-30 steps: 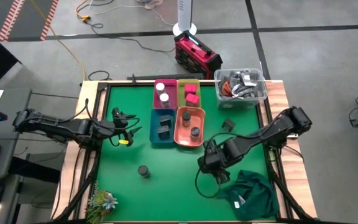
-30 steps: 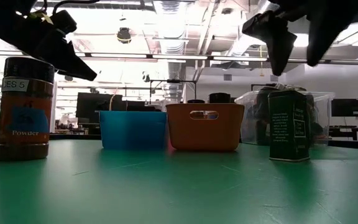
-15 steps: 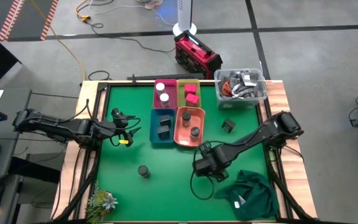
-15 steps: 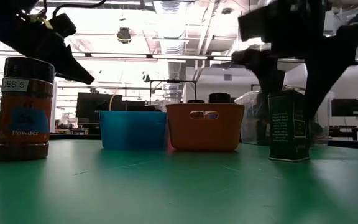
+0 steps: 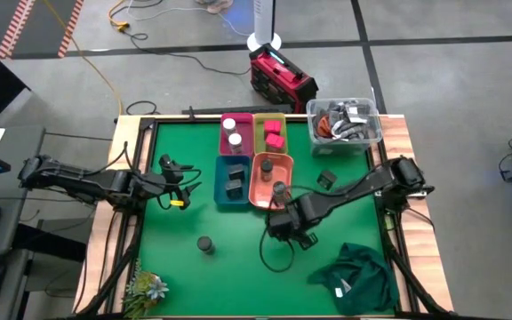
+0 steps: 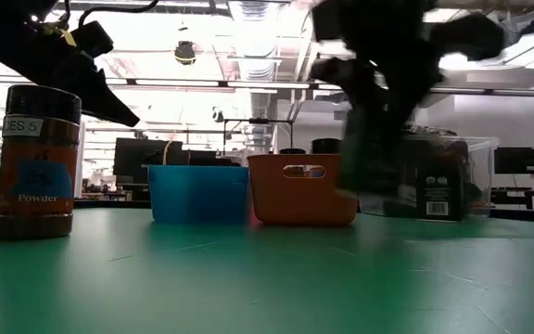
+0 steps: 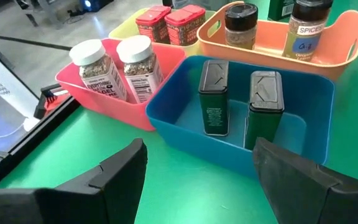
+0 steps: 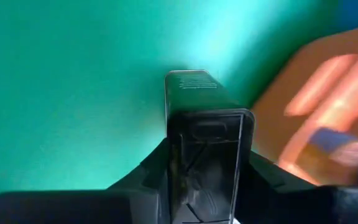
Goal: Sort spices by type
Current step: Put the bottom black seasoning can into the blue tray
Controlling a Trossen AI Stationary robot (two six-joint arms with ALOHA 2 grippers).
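Your right gripper (image 5: 282,224) reaches low across the green table (image 5: 238,258), arm stretched from the right edge toward the orange bin (image 5: 262,182), fingers pinched on a dark rectangular tin (image 8: 207,155) carried just beside that bin; your left gripper (image 7: 194,171) waits near the table's left edge, fingers spread wide, facing the blue bin (image 7: 241,149). Items: two dark tins upright in the blue bin; a brown round jar (image 5: 205,244) alone on the mat; another dark tin (image 5: 326,180) right of the orange bin.
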